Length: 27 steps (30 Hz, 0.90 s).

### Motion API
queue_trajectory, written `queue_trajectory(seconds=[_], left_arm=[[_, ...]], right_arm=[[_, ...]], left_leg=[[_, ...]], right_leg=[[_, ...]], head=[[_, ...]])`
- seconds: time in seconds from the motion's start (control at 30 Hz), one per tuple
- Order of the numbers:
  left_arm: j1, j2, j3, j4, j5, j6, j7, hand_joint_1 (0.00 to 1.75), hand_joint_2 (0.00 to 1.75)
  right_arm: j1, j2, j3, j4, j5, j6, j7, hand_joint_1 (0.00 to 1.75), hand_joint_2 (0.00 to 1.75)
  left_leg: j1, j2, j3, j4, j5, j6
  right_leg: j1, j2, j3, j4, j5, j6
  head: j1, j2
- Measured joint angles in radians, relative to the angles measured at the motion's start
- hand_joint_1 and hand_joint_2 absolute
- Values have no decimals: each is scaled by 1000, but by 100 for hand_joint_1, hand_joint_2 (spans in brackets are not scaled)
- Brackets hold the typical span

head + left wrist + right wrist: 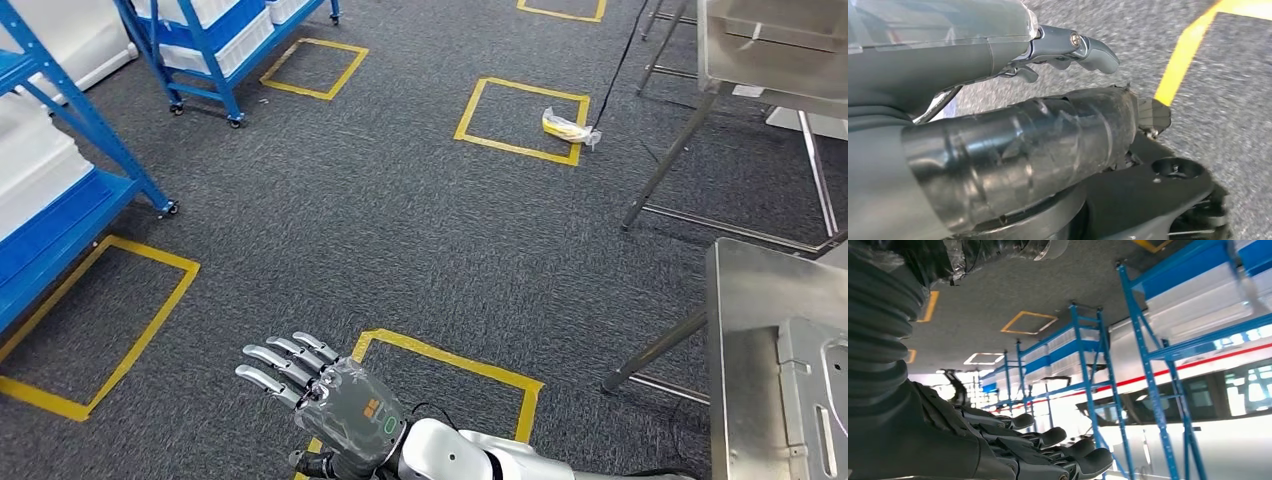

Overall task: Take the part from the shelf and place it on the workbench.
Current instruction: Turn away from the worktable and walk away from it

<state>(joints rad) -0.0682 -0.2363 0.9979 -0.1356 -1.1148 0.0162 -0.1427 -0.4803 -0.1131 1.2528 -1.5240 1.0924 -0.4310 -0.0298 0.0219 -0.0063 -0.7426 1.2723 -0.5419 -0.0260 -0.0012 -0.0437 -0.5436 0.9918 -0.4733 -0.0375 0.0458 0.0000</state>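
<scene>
My right hand (pixel 325 400) reaches out low over the dark carpet, its fingers spread and straight with nothing in them. In the right wrist view its dark fingers (pixel 1048 440) point toward blue shelves (pixel 1088 365) holding white bins. My left hand (pixel 998 100) hangs over the floor, thumb and fingers apart and holding nothing. The steel workbench (pixel 750 300) stands at the right edge, and a grey pressed metal part (pixel 815 400) lies on it. Blue shelves (pixel 60 200) with white bins stand at the left.
A second blue wheeled shelf (pixel 220 40) stands at the back left. Another steel table (pixel 770 50) on thin legs is at the back right. Yellow tape squares mark the carpet, and a yellow bagged item (pixel 565 127) lies in one.
</scene>
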Motion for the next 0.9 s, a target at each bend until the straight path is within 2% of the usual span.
queue_trajectory(seconds=[0.03,0.07,0.13,0.17,0.2,0.27,0.33,0.4,0.43,0.47,0.5,0.53,0.57,0.63,0.67,0.7,0.77,0.8,0.83,0.9], left_arm=[[2,0,0,0,1,-1,1,0,0],[4,1,0,0,3,-3,3,0,0],[4,2,0,0,5,-5,4,0,0],[4,3,0,0,6,-6,5,0,0],[5,4,0,0,6,-7,6,0,0],[8,5,1,0,7,-8,7,0,0],[9,5,1,0,7,-9,8,0,0],[6,5,2,0,8,-10,9,0,0],[5,5,2,0,8,-10,10,0,0],[5,5,2,0,8,-10,11,0,0],[6,5,2,0,8,-9,11,0,0],[6,5,3,0,8,-9,11,0,0],[6,5,3,0,8,-8,11,0,0],[5,5,3,0,8,-6,8,0,0],[4,4,3,0,8,-5,6,0,0],[4,4,3,0,8,-4,5,0,0],[5,4,4,0,8,-3,4,0,0],[6,5,4,0,8,-3,3,0,0],[7,5,4,0,8,-3,3,0,0],[5,5,4,0,8,-4,1,0,0]], right_arm=[[0,-1,0,0,0,0,0,0,175],[-1,-1,0,-1,-1,1,0,0,175],[-2,-2,0,-4,-2,3,0,0,175],[-3,-3,0,-6,-3,4,0,0,175],[-5,-4,0,-7,-4,4,0,0,175],[-7,-6,0,-9,-6,4,0,0,175],[-8,-7,0,-11,-8,4,0,0,175],[-7,-10,0,-13,-9,4,0,0,175],[-5,-12,0,-14,-9,4,0,0,175],[-4,-13,0,-14,-9,5,0,0,175],[-4,-14,0,-14,-9,6,1,0,175],[-4,-15,0,-16,-9,8,1,0,175],[-4,-16,0,-17,-9,9,2,0,175],[-4,-18,0,-20,-9,14,4,0,175],[-4,-19,0,-22,-9,16,5,0,175],[-4,-20,0,-23,-9,17,5,0,175],[-5,-21,-1,-26,-9,18,7,0,175],[-6,-21,-1,-27,-9,18,7,0,175],[-7,-20,-1,-27,-8,18,7,0,175],[-6,-20,-1,-27,-9,18,7,0,175]], left_leg=[[2,6,23,-35,23,-3],[3,19,62,-99,54,-4],[-3,51,133,-219,90,2],[-6,59,149,-250,95,9],[-10,58,151,-256,92,17],[-9,39,149,-260,98,31],[-6,22,150,-266,104,43],[-5,2,147,-268,108,52],[-6,-9,145,-268,110,54],[-7,-21,143,-267,110,55],[-8,-34,143,-266,111,55],[-9,-48,142,-264,111,55],[-9,-62,142,-262,111,55],[-7,-88,138,-256,111,51],[-5,-99,134,-255,113,46],[-3,-111,129,-255,115,40],[2,-132,123,-259,121,26],[0,-124,120,-255,117,21],[-2,-102,110,-236,105,18],[-6,-37,63,-138,51,14]], right_leg=[[-1,-14,0,3,-3,2],[-2,-26,0,7,-6,5],[0,-47,-1,17,-15,15],[2,-55,0,21,-18,20],[5,-62,0,23,-20,25],[3,-67,2,25,-24,36],[-3,-25,-11,61,-53,46],[-8,27,-62,173,-117,51],[-8,36,-96,241,-146,52],[-8,40,-122,291,-160,52],[-8,41,-132,307,-152,50],[-8,44,-124,284,-125,47],[-8,52,-99,228,-86,43],[-10,106,-43,98,-27,34],[-10,129,-27,59,-16,32],[-9,143,-21,42,-16,30],[-9,125,-17,32,-13,26],[-11,110,-11,23,-10,21],[-13,95,-6,14,-6,16],[-12,61,1,4,-4,8]], head=[[0,0],[0,0],[0,0],[1,0],[1,0],[1,0],[2,0],[2,0],[2,0],[2,0],[2,0],[2,0],[2,0],[2,0],[2,0],[2,0],[2,0],[2,0],[1,0],[-1,0]])
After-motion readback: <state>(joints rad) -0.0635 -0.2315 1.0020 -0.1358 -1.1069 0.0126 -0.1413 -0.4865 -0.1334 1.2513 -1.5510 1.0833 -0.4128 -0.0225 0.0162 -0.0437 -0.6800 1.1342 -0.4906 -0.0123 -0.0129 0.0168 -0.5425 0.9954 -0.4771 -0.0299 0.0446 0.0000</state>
